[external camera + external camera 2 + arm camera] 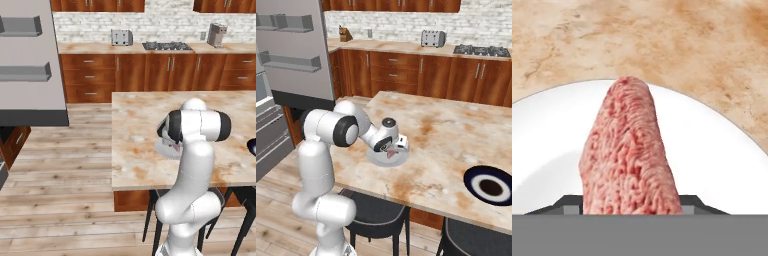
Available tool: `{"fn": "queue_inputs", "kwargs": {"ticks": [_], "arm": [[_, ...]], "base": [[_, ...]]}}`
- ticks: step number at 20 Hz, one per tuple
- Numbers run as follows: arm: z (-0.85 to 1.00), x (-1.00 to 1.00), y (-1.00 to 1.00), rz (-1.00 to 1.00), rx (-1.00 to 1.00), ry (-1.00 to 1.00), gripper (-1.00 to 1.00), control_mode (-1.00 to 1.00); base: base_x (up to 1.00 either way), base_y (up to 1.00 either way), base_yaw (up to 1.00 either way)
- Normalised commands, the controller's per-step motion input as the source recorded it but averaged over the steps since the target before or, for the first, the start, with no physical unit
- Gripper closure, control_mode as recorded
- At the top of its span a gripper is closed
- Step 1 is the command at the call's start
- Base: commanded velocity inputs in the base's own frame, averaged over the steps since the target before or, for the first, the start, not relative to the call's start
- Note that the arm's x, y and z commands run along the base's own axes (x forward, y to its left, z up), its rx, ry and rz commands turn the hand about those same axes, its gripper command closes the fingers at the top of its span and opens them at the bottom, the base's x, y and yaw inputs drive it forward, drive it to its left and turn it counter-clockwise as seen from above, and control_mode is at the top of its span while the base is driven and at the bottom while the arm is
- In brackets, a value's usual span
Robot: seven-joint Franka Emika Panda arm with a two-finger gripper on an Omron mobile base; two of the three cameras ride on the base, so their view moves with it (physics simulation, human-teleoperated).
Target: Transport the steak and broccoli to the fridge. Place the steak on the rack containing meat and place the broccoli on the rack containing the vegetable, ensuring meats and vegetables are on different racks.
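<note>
Right down at the plate now: in the hand view the steak [628, 155] runs up the middle of the frame from the bottom edge, pinkish-red and grainy, lying on the white plate [547, 135], with the marbled island top [662, 45] across the upper part. The gripper [631, 206] sits at the bottom centre, one dark fingertip [567, 206] showing left of the meat and one right, so the jaws straddle the slab; whether they actually press on it I cannot tell.

From the right base view, the arm reaches from the lower left across the near edge of the island [456, 140], and the gripper [391, 151] is down over the pale plate [387, 159] at centre frame, a speck of red steak [390, 152] under it. A dark round dish with a pale ring [490, 186] sits at the lower right of the counter.

From the left base view, the white arm blocks most of the plate [167, 149] at centre, with a bit of steak [175, 147] just peeking.

Further back, the fridge door [30, 60] with its grey bins fills the upper left, and beyond it the wood cabinets, a toaster [121, 37] and a cooktop [167, 46] line the far wall.
</note>
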Motion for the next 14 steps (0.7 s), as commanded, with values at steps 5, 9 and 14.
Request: {"fn": "queue_inputs", "kwargs": {"ticks": [5,9,14], "arm": [[0.13,-0.11,0.0,0.0,0.0,-0.02,1.0,-1.0],[0.91,-0.42,0.02,0.03,0.03,-0.05,1.0,-1.0],[1.0,-0.5,0.04,0.06,0.0,-0.05,1.0,-1.0]], "base": [[0.0,0.0,0.0],[0.0,0.0,0.0],[0.0,0.0,0.0]]}}
